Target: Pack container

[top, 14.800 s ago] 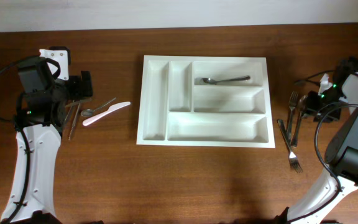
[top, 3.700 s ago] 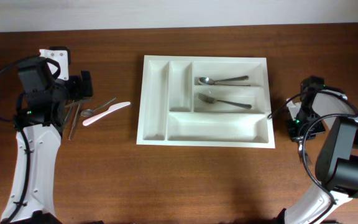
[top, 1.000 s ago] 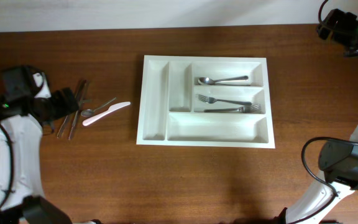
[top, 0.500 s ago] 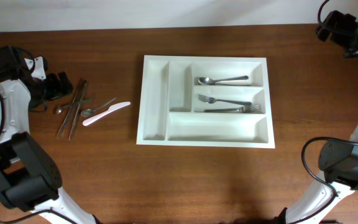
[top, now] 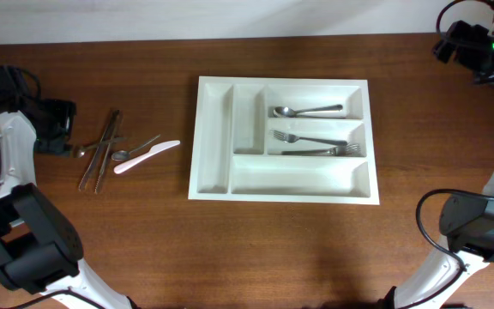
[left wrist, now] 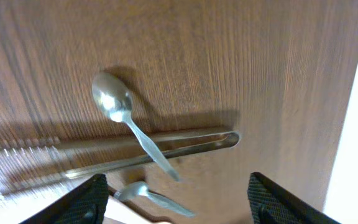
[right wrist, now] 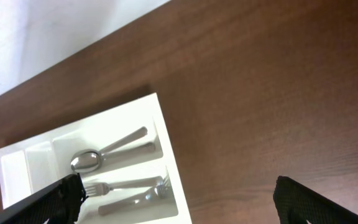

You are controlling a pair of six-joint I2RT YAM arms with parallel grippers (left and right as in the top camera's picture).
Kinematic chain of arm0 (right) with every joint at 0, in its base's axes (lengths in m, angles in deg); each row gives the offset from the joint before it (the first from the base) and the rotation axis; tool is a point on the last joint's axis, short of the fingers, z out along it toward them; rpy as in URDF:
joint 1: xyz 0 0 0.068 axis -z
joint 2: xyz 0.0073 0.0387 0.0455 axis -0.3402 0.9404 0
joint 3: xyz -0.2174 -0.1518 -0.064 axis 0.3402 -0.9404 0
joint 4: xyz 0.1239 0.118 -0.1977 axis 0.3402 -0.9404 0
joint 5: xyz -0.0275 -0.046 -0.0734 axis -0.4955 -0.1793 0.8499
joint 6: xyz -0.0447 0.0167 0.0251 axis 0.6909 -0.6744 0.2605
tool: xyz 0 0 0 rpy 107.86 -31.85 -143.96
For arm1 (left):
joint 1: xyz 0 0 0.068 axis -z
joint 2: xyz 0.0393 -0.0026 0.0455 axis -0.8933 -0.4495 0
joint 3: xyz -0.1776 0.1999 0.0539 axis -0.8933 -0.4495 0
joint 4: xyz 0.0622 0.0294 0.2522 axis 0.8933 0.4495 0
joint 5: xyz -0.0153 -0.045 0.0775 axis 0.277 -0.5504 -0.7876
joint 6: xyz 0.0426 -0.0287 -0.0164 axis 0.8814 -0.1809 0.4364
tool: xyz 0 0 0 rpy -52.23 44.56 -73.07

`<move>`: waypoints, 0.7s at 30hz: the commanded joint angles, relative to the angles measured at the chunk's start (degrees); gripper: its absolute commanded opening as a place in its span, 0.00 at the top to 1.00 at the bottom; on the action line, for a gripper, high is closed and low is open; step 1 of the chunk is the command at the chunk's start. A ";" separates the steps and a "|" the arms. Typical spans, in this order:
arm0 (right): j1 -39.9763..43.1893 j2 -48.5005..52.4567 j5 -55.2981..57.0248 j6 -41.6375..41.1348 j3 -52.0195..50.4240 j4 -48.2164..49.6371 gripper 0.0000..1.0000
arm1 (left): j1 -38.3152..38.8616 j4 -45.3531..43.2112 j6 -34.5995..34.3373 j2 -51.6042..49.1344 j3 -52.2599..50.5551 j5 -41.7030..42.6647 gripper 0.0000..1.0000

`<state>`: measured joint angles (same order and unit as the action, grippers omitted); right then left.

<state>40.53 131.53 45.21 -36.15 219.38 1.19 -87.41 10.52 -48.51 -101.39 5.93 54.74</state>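
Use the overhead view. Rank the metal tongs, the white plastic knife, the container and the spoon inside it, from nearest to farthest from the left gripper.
Starting from the left gripper:
1. metal tongs, on the table right beside it.
2. white plastic knife, past the tongs, toward the container.
3. container, at mid-table.
4. spoon, in the container's top long compartment, on its far half.

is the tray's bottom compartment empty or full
Empty: the container has bare white plastic in its bottom compartment; the spoon and forks lie in compartments above.
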 commanded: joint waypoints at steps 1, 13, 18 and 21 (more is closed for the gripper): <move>0.33 0.42 -0.74 -0.44 -0.04 -0.61 0.01 | 1.29 -0.37 -17.64 -1.20 1.14 -1.99 0.22; 0.33 0.42 -0.74 -0.42 -0.04 -2.64 0.01 | 2.19 -0.09 -23.06 -8.15 1.14 -0.66 0.22; 0.33 0.42 -0.72 -0.42 -0.04 -3.45 0.01 | 2.16 -0.07 -23.06 -9.84 1.14 -0.68 0.22; 0.33 0.42 -0.74 -0.42 -0.07 -3.45 0.01 | 2.16 -0.13 -23.06 -9.88 1.14 -0.81 0.22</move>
<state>40.53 131.53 45.21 -36.15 219.38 -2.28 -85.00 10.35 -70.63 -110.50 6.08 53.73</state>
